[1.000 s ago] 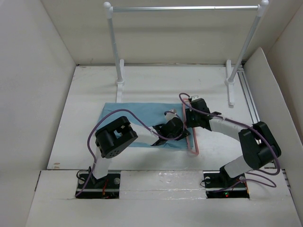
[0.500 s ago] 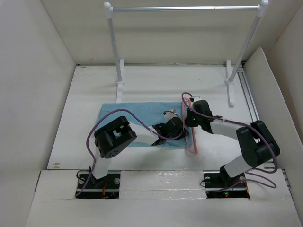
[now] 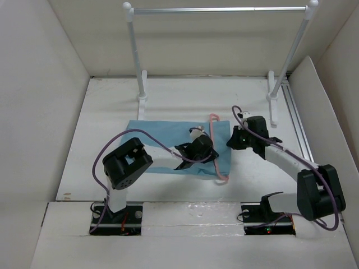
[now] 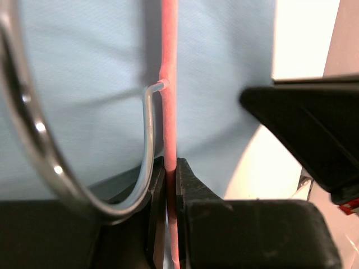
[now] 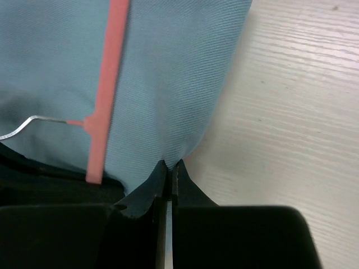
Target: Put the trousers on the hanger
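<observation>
R gripper (image 5: 169,171) now pinching trousers (image 5: 168,67) edge, pulled right past hanger (image 4: 169,84).

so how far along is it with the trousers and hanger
Early middle. Done: the trousers lie folded flat, with the pink hanger laid across their right end. In hand: the left claw is shut on the hanger's bar; the right claw pinches the trousers' edge. Left: the cloth runs through the hanger, but folding the trousers over it is not yet done.

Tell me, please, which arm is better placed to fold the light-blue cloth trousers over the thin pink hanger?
Probably right: the right end effector pinches the trousers, while the left end effector clamps the hanger.
</observation>
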